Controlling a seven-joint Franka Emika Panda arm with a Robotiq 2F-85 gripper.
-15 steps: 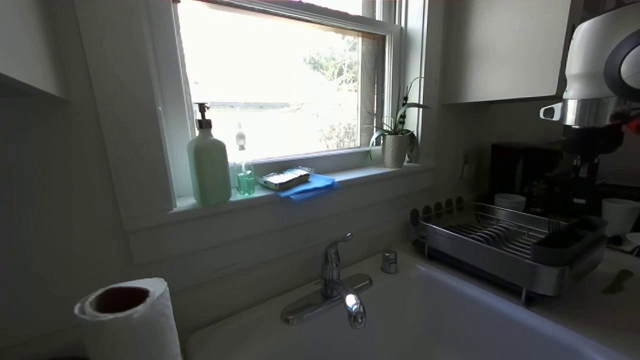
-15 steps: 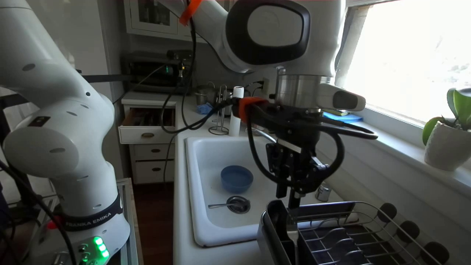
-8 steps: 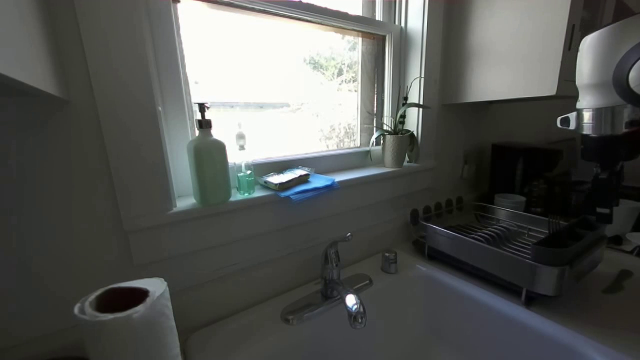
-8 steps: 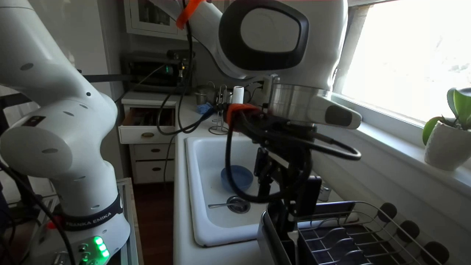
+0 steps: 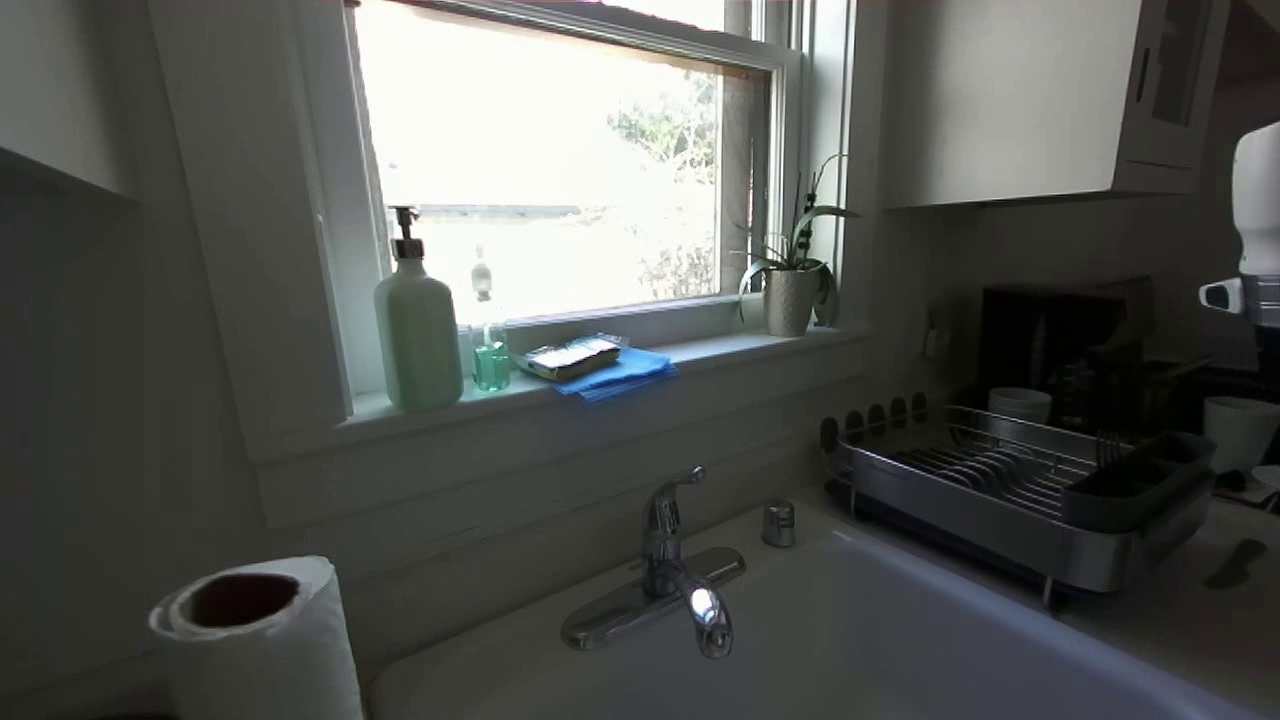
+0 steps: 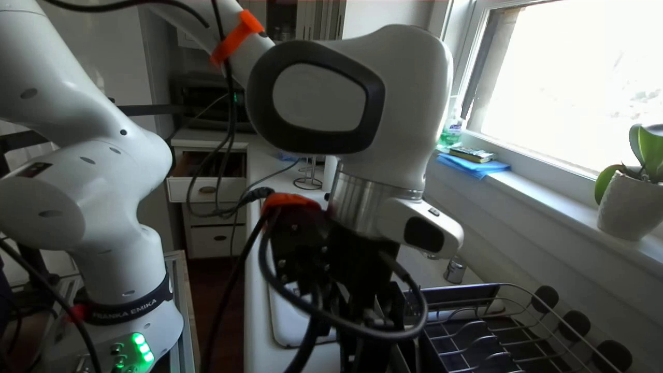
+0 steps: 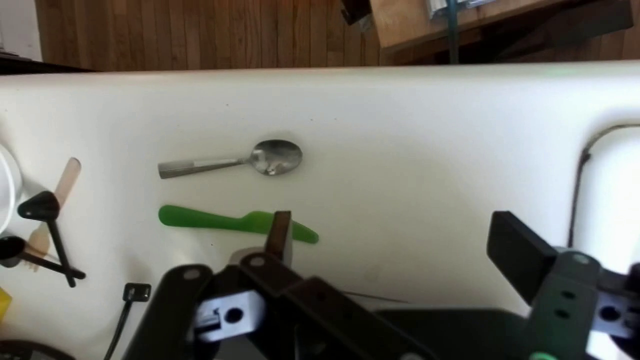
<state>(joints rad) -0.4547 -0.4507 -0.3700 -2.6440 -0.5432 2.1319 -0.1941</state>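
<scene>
Over the counter (image 7: 400, 150), the white arm (image 6: 409, 98) sat lower in both exterior views than a second before and had shifted away from the sink (image 5: 890, 640); the blue bowl there, visible earlier, was now hidden behind it. The arm's last joint was turned downward, and the gripper (image 7: 392, 232) pointed at the counter, released, its jaws wide apart. One jaw crossed in front of a green knife (image 7: 200, 218) near its tip; whether they touched could not be told. The knife lay roughly along the counter's edge by the wooden floor (image 7: 225, 35), with a metal spoon (image 7: 275, 157) between it and that edge. Beside the sink stood the dish rack (image 5: 960, 515), its utensil holder (image 5: 1110, 510) containing an upright fork (image 5: 1108, 450). In the wrist view, black scoops (image 7: 39, 206) lay across a wooden fork (image 7: 65, 185) beside a white cup (image 7: 10, 187).
</scene>
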